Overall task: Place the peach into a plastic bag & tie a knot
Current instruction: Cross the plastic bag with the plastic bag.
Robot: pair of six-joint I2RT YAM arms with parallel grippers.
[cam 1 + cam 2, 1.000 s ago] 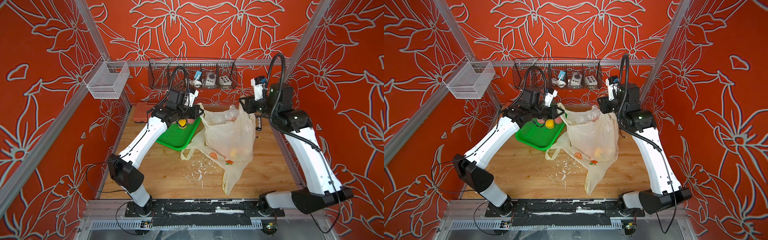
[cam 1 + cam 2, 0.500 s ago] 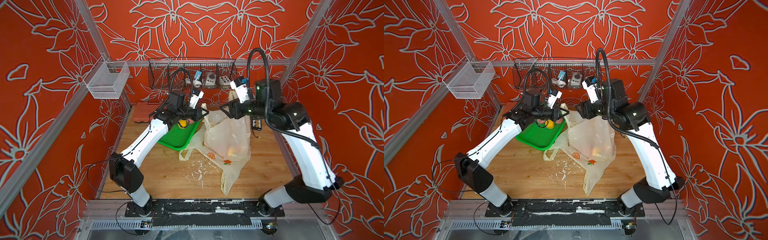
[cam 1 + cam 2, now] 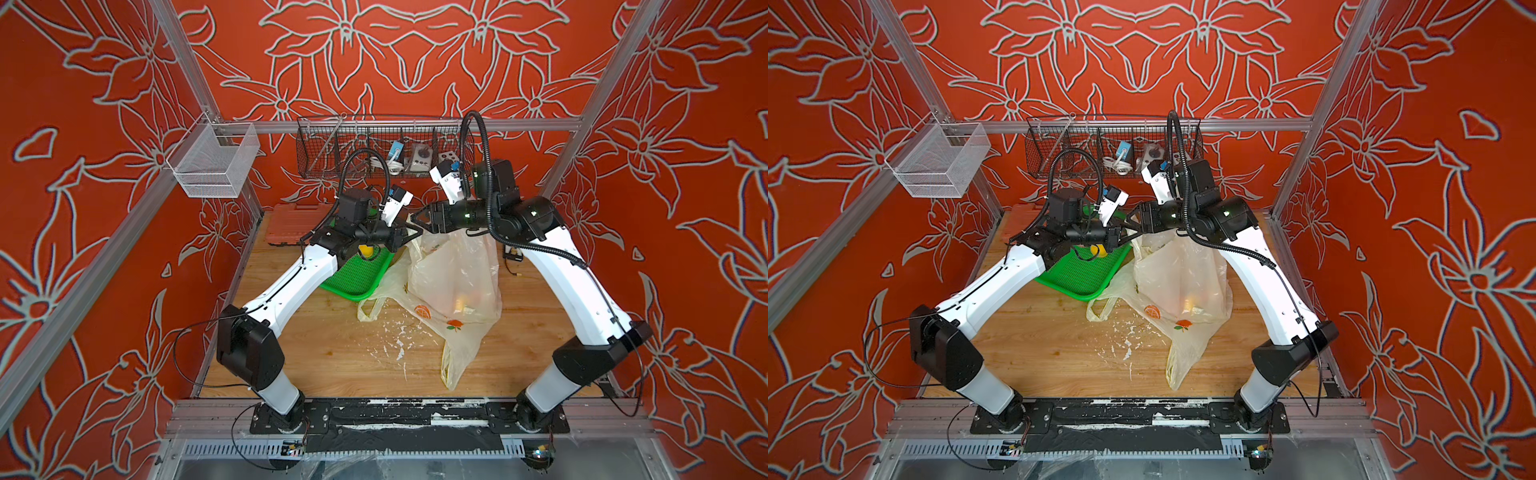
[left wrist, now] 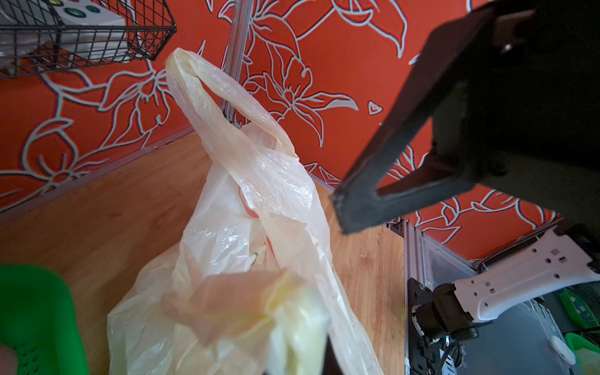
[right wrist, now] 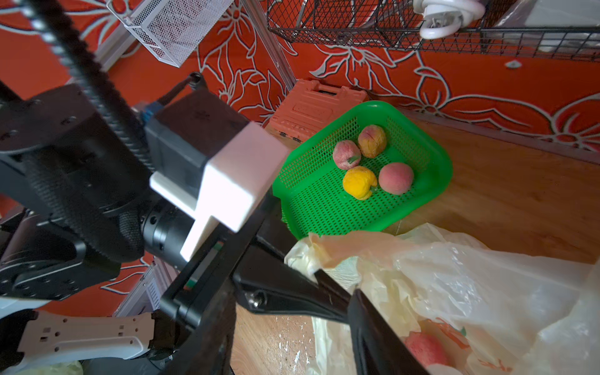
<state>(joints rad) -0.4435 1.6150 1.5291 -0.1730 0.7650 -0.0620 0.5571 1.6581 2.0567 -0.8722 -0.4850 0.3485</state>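
- One pink-red peach point(image 5: 425, 349) shows through translucent yellowish plastic bag point(image 3: 453, 274), fruit prints.
- left gripper point(image 3: 402, 238) clamped on bag's rim.
- right gripper point(image 3: 416, 222) jaws apart, gripping nothing.

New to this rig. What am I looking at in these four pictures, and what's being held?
Two white robot arms stand at the front of a wooden table, and each ends in a gripper. Two pictures come from one camera head above, looking down on the whole scene. The other two come from a camera on each arm's wrist.

On the table are a green basket holding four fruits, among them a pink peach, a thin plastic bag standing beside it, and an orange case by the back wall.

The left gripper is shut on the bag's upper part and holds it up. The right gripper is open close by and holds nothing that I can see. A pinkish lump shows through the plastic, probably a peach inside.
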